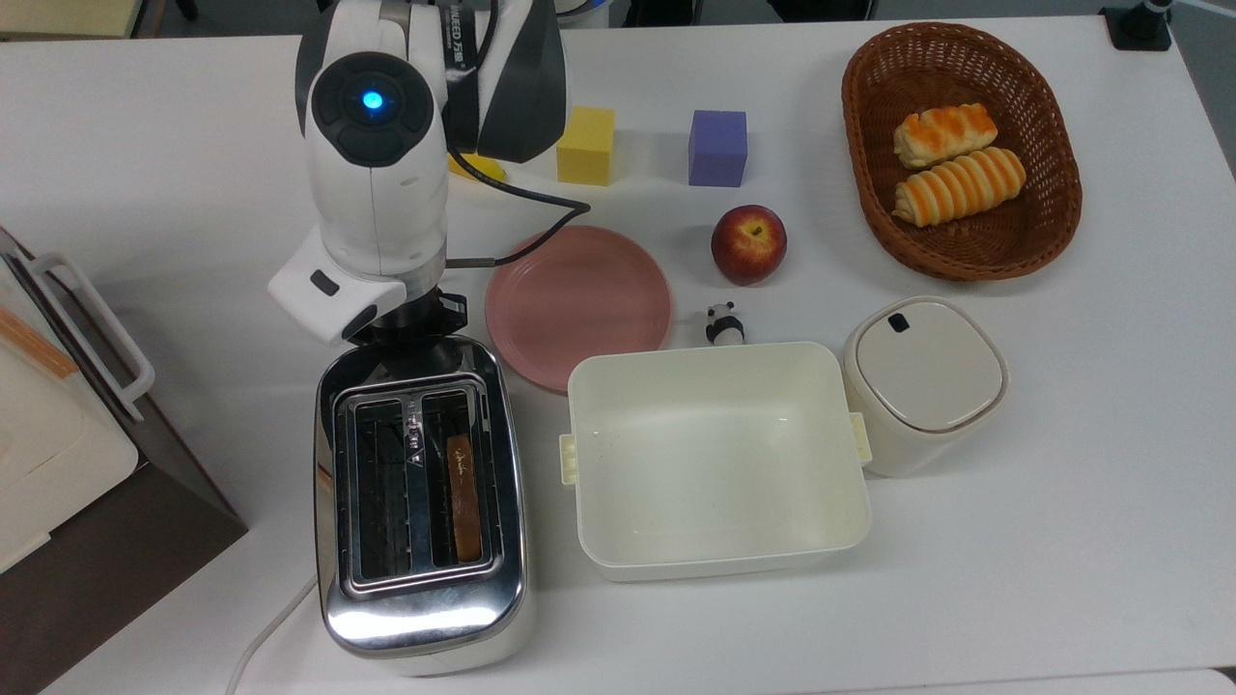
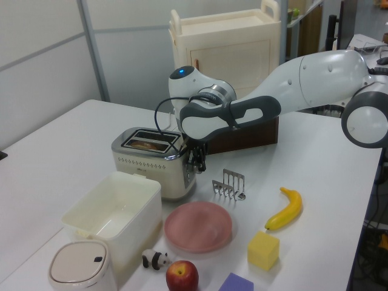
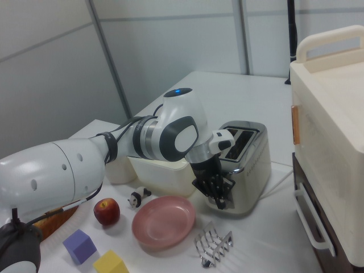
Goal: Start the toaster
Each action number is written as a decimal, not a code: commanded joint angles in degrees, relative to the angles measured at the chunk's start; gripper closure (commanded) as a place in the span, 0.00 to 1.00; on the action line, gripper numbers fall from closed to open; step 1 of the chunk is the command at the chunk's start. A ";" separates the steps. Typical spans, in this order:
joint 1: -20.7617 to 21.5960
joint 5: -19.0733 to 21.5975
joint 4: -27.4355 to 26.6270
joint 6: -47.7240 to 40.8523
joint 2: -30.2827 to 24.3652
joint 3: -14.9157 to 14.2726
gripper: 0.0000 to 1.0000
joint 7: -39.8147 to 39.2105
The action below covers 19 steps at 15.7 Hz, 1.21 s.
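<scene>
Pressing against the toaster [image 1: 421, 502]'s end face, your claw [image 3: 216, 192] sits where the lever should be; it is shut, holding nothing. Toast [image 1: 463, 492] sits low in one slot.

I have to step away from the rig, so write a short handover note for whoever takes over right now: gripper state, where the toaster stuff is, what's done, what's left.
Gripper: pointing down against the end face of the toaster, by the pink plate; it is shut, holding nothing.
Toaster: upright on the table, toast slice sitting low in the slot on the top view's right.
Done: gripper brought to the toaster's end.
Left: can't confirm the toaster has been started; check, press down if not, then withdraw.
</scene>
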 commanded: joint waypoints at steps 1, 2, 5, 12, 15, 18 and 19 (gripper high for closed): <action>0.23 -1.20 -1.78 0.85 0.39 -0.33 1.00 -0.65; 0.23 -1.20 -1.78 0.85 0.39 -0.33 1.00 -0.65; 0.23 -1.20 -1.78 0.85 0.39 -0.33 1.00 -0.65; 0.15 -1.11 -1.70 0.68 -0.40 -0.33 1.00 -0.56; -0.03 -0.76 -1.78 0.15 -1.89 -0.33 1.00 -0.65; -0.12 -0.41 -1.87 -0.03 -4.44 -0.24 1.00 -0.47; -0.12 -0.32 -1.87 -0.20 -5.67 -0.24 1.00 -0.39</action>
